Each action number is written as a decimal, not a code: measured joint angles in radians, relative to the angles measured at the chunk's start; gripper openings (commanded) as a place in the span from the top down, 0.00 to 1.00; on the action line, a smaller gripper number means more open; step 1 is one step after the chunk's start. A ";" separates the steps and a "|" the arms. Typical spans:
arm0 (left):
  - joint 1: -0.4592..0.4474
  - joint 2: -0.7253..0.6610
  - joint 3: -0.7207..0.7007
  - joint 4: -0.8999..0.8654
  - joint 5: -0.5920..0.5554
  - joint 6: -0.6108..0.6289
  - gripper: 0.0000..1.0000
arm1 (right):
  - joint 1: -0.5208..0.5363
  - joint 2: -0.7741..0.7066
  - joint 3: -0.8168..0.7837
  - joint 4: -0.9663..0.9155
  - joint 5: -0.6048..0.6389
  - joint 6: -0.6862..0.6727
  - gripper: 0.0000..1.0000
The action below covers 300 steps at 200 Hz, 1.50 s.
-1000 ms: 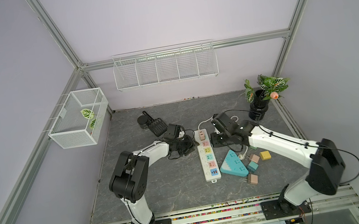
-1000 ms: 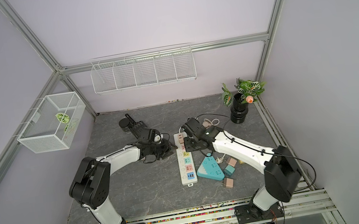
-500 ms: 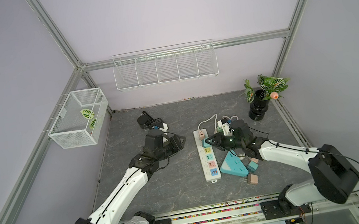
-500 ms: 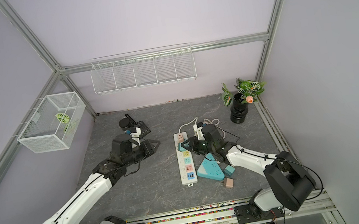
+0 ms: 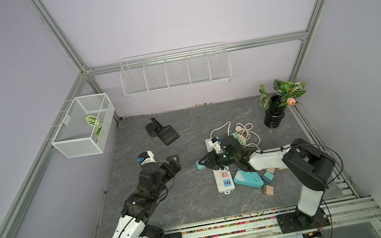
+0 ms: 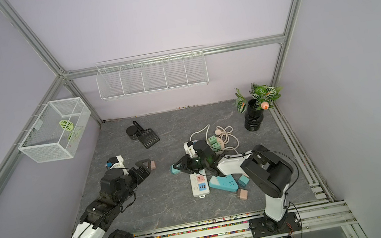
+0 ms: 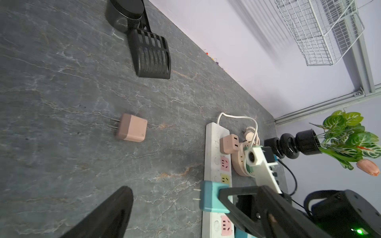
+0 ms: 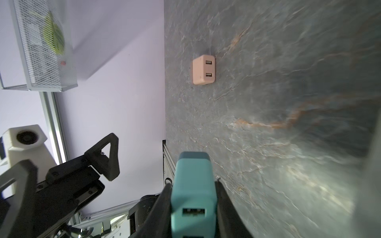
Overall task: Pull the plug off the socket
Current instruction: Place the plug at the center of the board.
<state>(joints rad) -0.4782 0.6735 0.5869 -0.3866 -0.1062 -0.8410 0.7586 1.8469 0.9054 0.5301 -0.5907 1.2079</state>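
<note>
Two plugs are off the white power strip (image 5: 224,184). A teal plug (image 8: 193,181) is clamped in the right gripper (image 5: 201,163) just beside the strip, prongs pointing away from it. A pink plug (image 7: 132,130) lies loose on the bare grey marbled tabletop (image 5: 192,202) on the strip's left-arm side, near the wide-spread left gripper (image 6: 146,167). That side lies open up to the lilac wall, with a black scoop (image 5: 168,134) farther back. Cords, adapters and a teal socket block (image 5: 248,179) crowd the strip's other side.
</note>
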 measured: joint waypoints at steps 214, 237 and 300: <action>0.000 -0.219 0.000 -0.216 -0.125 -0.048 0.02 | 0.156 0.533 0.927 -0.818 0.086 -0.218 0.42; 0.000 -0.219 -0.006 -0.173 -0.096 -0.053 0.03 | 0.158 0.489 0.918 -0.935 0.150 -0.311 0.44; 0.000 -0.182 -0.106 0.052 0.046 -0.083 0.05 | 0.148 -0.002 0.599 -0.982 0.346 -0.525 0.46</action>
<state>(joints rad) -0.4778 0.4919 0.4808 -0.3347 -0.0605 -0.9237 0.9062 1.8454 1.5043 -0.4519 -0.2443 0.6834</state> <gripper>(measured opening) 0.955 0.544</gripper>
